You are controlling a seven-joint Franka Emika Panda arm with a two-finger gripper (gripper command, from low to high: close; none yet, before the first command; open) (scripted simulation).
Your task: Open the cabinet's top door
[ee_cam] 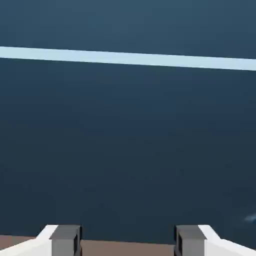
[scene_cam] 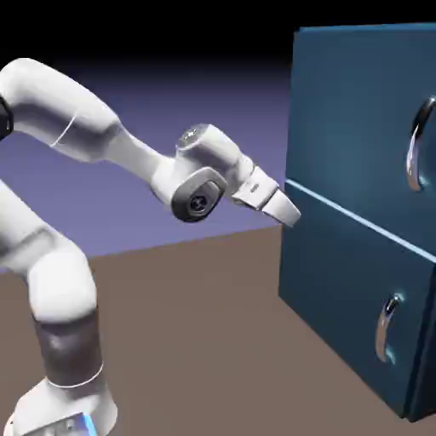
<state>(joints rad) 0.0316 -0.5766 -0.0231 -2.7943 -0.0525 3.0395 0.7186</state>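
Observation:
The dark-blue cabinet stands at the exterior view's right. Its top door carries a long curved silver handle. A pale-blue seam divides it from the lower panel, which has a shorter silver handle. My gripper points at the cabinet's front near its left edge, about level with the seam and well left of the long handle. In the hand view my gripper is open with nothing between the fingertips. Ahead are the lower panel, the seam and the top door.
The brown table runs under the arm up to the cabinet's foot. It shows as a thin strip between my fingertips. The white arm rises from the lower left. A faint silver glint shows at the hand view's right edge.

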